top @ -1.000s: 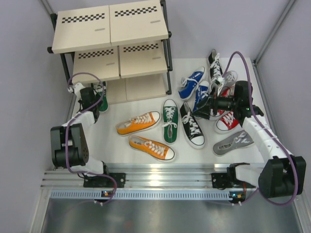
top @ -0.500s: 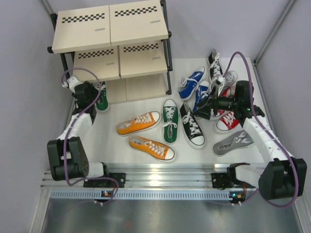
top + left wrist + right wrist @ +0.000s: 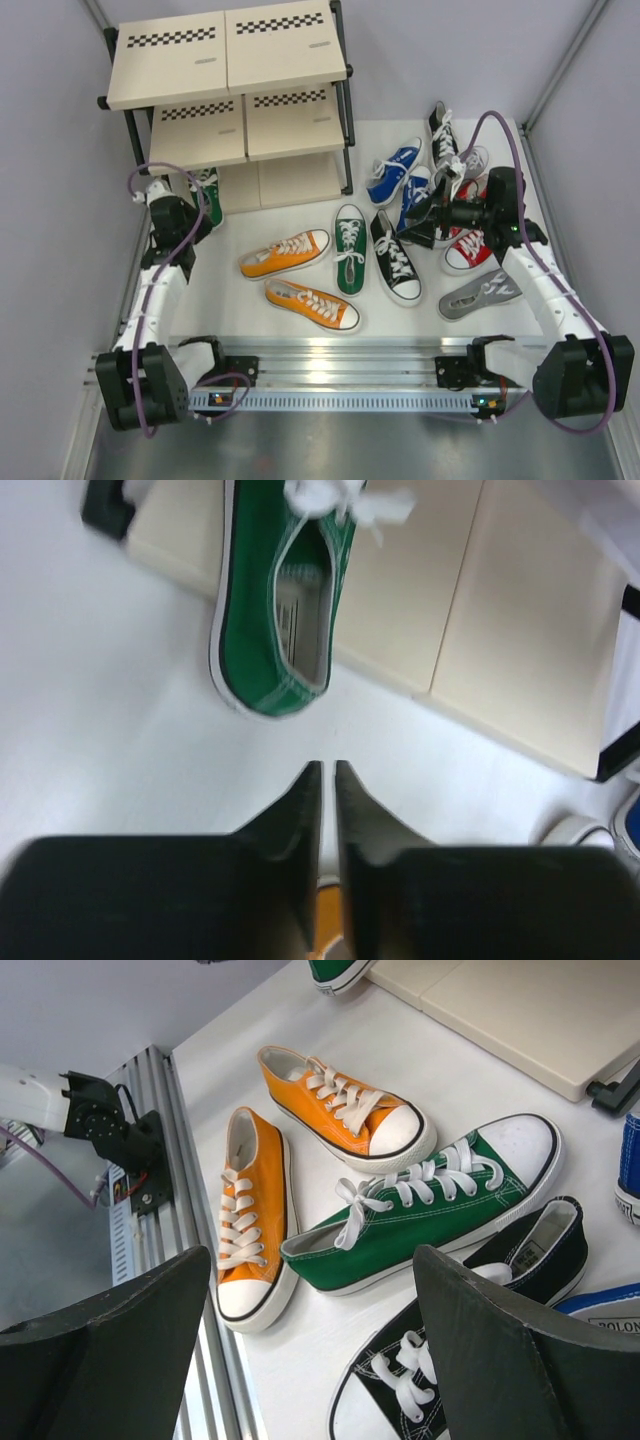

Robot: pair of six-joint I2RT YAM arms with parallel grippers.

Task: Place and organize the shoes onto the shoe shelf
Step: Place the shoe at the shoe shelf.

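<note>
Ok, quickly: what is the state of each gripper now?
Left gripper: closed, holding nothing.
Right gripper: open, holding nothing.

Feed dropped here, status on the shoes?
Left fingers shut, empty, behind green shoe half on bottom board. Right fingers open above loose shoes. Nothing in the way.

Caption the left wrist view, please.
Left tool, shut and empty, facing a green shoe partly on the shelf's bottom board.
</note>
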